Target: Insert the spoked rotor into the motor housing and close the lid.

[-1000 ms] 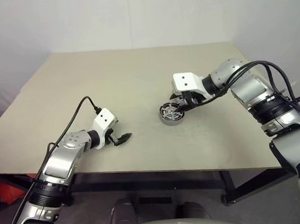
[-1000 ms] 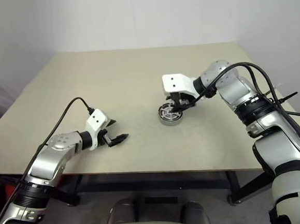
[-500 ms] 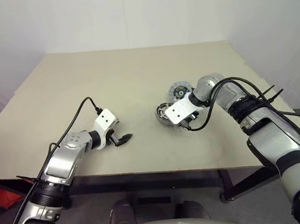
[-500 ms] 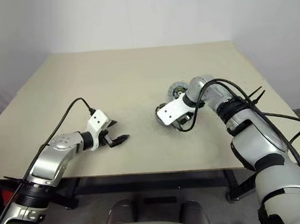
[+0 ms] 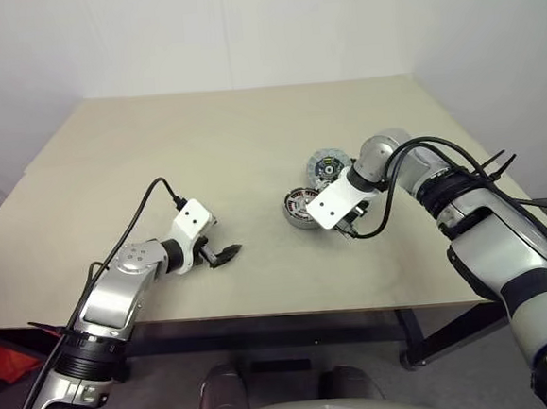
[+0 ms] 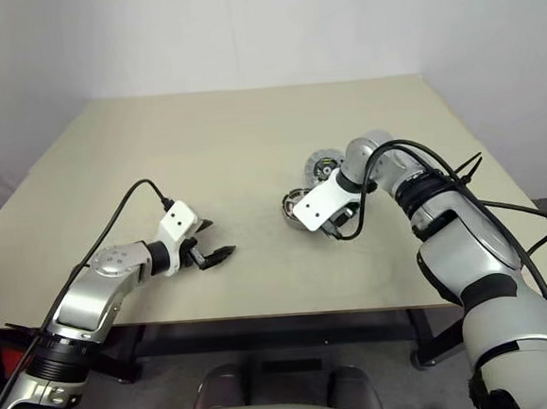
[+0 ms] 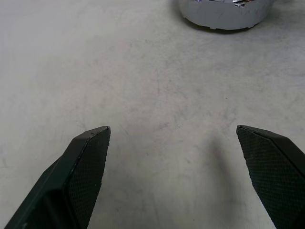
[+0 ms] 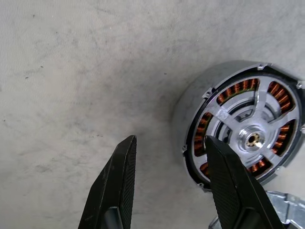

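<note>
The motor housing (image 5: 298,208) stands right of the table's middle. The spoked rotor (image 8: 238,125) sits inside it, its copper coils showing under a silver spoked hub. Just behind the housing to the right, the lid (image 5: 328,165) lies flat on the table. My right gripper (image 5: 350,227) points down at the table on the housing's near right side. It is open, and the right wrist view shows bare table between its fingers (image 8: 119,186), with one finger against the housing's rim. My left gripper (image 5: 225,256) hovers open and empty, well to the left of the housing.
The beige table (image 5: 203,153) carries nothing else. In the left wrist view the housing's silvery wall (image 7: 224,12) lies far ahead of the wide-spread fingers. The table's near edge runs just below both arms.
My right gripper has left its place over the housing, sunk and rolled to point down beside it, which uncovers the lid behind. The left arm has stayed still.
</note>
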You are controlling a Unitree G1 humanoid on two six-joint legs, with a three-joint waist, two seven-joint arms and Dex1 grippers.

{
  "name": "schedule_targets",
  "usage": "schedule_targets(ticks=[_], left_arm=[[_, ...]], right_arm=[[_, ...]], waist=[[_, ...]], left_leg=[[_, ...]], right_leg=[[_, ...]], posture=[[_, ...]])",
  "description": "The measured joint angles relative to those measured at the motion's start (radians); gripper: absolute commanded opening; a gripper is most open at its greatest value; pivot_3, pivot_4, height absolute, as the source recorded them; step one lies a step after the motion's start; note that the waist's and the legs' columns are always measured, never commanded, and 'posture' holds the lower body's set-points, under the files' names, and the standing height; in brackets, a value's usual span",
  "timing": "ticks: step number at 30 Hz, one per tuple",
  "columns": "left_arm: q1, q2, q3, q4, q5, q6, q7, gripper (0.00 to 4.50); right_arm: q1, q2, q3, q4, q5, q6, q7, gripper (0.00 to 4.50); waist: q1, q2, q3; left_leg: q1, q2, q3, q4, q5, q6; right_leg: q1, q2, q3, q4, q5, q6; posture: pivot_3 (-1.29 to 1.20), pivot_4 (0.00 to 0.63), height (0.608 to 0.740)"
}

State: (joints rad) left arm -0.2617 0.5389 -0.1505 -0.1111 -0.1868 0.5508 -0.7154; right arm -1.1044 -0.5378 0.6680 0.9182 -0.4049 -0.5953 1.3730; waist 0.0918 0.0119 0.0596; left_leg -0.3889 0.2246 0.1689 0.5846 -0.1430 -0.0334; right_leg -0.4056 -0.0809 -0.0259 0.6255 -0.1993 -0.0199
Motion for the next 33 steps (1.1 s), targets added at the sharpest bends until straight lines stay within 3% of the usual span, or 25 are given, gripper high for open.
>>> schedule_targets(ticks=[13, 16, 21, 22, 33], left_arm=[[0.0, 0.0, 0.0, -0.001, 0.0, 0.0, 0.001, 4.5], [0.0, 0.0, 0.0, -0.001, 0.0, 0.0, 0.001, 4.5], [0.0, 0.0, 0.0, -0.001, 0.001, 0.0, 0.001, 4.5], [0.0, 0.0, 0.0, -0.001, 0.001, 0.0, 0.001, 4.5], [0.0, -0.002, 0.001, -0.001, 0.004, 0.0, 0.005, 4.5]], right_arm=[[0.02, 0.013, -0.001, 0.006, -0.027, 0.005, -0.051, 2.57], [0.019, 0.015, -0.003, 0.022, -0.03, 0.005, -0.064, 1.97], [0.016, 0.025, -0.026, 0.031, -0.036, 0.009, -0.071, 0.21], [0.014, 0.026, -0.027, 0.034, -0.043, 0.012, -0.069, 0.03], [0.015, 0.035, -0.034, 0.033, -0.042, 0.017, -0.063, 0.03]], waist=[[-0.002, 0.0, 0.0], [-0.002, 0.0, 0.0], [-0.001, 0.0, 0.0], [-0.001, 0.0, 0.0], [-0.014, -0.001, 0.0]], left_leg=[[0.005, 0.0, 0.0, 0.002, 0.0, 0.0], [0.004, 0.0, 0.0, 0.004, 0.0, 0.0], [0.004, 0.0, -0.001, 0.008, -0.001, 0.001], [0.004, 0.0, -0.001, 0.008, -0.001, 0.001], [0.003, 0.001, -0.001, 0.009, -0.002, 0.003]], right_leg=[[0.003, 0.0, 0.0, 0.0, -0.003, 0.004], [0.004, 0.0, 0.0, 0.0, -0.003, 0.006], [0.005, 0.0, 0.0, 0.001, -0.003, 0.006], [0.005, 0.0, 0.001, 0.001, -0.003, 0.006], [0.005, 0.0, 0.0, 0.001, -0.001, 0.002]], posture=[[0.0, 0.0, 0.74], [0.0, 0.0, 0.74], [0.0, 0.0, 0.74], [0.0, 0.0, 0.74], [0.0, 0.0, 0.74]])
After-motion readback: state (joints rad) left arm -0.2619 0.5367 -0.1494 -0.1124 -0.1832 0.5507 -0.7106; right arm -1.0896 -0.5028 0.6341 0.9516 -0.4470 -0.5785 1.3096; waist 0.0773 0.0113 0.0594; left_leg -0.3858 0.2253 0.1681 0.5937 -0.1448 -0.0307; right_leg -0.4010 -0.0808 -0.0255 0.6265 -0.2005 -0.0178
